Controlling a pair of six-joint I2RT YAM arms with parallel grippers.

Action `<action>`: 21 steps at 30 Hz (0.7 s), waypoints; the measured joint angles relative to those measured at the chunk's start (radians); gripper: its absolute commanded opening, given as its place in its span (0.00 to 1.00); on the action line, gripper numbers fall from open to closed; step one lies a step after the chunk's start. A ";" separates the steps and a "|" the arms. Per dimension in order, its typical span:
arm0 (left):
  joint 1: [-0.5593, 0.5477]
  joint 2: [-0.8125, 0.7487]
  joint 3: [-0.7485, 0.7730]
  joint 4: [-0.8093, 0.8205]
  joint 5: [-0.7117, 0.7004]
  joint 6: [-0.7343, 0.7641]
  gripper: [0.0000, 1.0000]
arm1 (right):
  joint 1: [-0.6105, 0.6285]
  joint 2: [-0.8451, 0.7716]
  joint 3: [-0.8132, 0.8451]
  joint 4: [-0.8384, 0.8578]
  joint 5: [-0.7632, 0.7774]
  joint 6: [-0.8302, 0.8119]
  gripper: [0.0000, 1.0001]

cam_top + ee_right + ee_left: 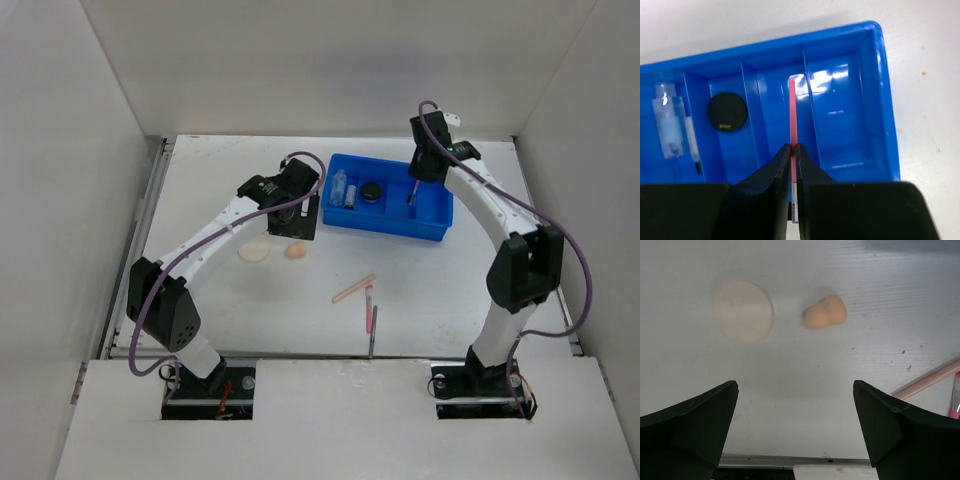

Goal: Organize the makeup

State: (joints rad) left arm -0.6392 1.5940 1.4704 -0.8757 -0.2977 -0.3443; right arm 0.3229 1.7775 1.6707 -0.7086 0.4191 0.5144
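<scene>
My right gripper (794,146) is shut on a thin pink makeup brush, which points down into a middle compartment of the blue tray (881,100). In the tray lie a round black jar (727,112) and a clear tube (669,127). From above, the right gripper (416,183) hangs over the tray (436,228). My left gripper (795,390) stands open and holds nothing, a short way from the cream round puff (743,311) and the peach egg sponge (825,313). Both lie on the table, puff (254,250) left of sponge (296,250), just below the left gripper (292,222).
A pale pink pencil (353,289) lies slanted on the table's middle. Beside it are a pink makeup brush and a thin dark pencil (374,338) near the front edge. White walls stand on three sides. A metal rail (790,460) runs along the near edge.
</scene>
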 measured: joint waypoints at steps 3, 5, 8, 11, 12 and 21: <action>0.000 0.000 0.000 -0.009 -0.003 0.000 0.99 | -0.014 0.108 0.089 0.006 -0.017 -0.024 0.12; 0.000 0.000 0.002 -0.015 -0.006 0.000 0.99 | -0.021 0.173 0.142 0.006 -0.027 -0.034 0.12; 0.000 0.000 0.004 -0.021 -0.010 0.001 0.99 | -0.029 0.248 0.194 0.009 -0.036 -0.049 0.34; 0.000 0.000 0.005 -0.027 -0.014 0.002 0.99 | -0.037 0.301 0.229 0.002 -0.045 -0.057 0.73; 0.000 0.000 0.006 -0.031 -0.016 0.002 0.99 | -0.042 0.314 0.236 0.000 -0.052 -0.066 0.73; 0.000 -0.012 0.006 -0.035 -0.040 -0.004 0.99 | -0.022 0.025 -0.029 0.037 -0.129 -0.024 0.72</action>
State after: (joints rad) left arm -0.6392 1.5822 1.4761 -0.9108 -0.3378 -0.3481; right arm 0.3008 1.8023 1.6421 -0.6712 0.2905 0.4908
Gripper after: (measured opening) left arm 0.989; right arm 0.719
